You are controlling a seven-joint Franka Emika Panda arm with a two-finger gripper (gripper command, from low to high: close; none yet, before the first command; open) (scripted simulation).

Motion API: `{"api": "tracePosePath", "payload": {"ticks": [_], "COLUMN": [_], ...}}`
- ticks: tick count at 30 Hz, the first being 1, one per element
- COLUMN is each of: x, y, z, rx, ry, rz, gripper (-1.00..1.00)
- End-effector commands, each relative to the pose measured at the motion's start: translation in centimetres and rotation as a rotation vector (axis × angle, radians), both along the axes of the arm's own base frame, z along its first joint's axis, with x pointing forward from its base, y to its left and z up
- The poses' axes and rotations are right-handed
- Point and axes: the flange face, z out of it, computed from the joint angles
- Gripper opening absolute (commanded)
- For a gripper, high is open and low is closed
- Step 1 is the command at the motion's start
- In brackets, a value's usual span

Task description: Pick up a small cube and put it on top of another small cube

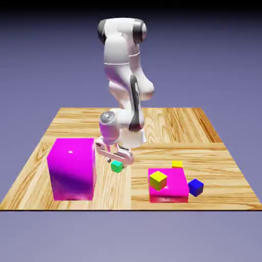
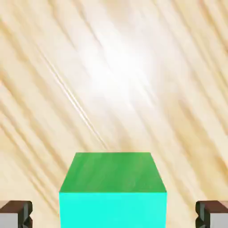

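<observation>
The exterior view is moderately lit and fairly crisp, its blue-violet backdrop [image 1: 215, 61] fading to black along twelve o'clock. The tall magenta block [image 1: 72, 169] carries a small bright glint toward its twelve o'clock and darkens to purple lower on its face. The white Franka Panda arm [image 1: 116, 51] looks nearly washed out in places. In the hand view, strong white glare bleaches the wood-grain tabletop [image 2: 178, 111] around twelve o'clock, and the grain looks soft.

Lettering: none legible. Numerals, labels, brand marks, signs: none legible in either the exterior view or the hand view.
</observation>
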Motion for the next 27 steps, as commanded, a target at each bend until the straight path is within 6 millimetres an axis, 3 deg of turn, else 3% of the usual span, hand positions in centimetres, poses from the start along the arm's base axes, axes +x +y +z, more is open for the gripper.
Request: {"api": "tracePosePath", "payload": {"ticks": [1,2,10,12,13,20,25,27], "x": [0.0,0.0,0.9,0.9,2.5,12.9,18.5,19.6], "y": [0.0,0.0,-0.6,-0.6,-0.2,7.4,15.1,18.9], "z": [0.0,0.0,6.7,6.9,7.4,10.7,13.5,14.0], "rx": [0.000,0.000,0.000,0.000,-0.015,-0.059,-0.090,-0.090], "ry": [0.000,0.000,0.000,0.000,-0.018,-0.111,-0.188,-0.195], "rz": [0.000,0.000,0.000,0.000,0.016,0.429,0.717,0.900], "gripper": [-1.00,-1.00,-1.00,-1.00,-1.00,-1.00,-1.00,-1.00]}}
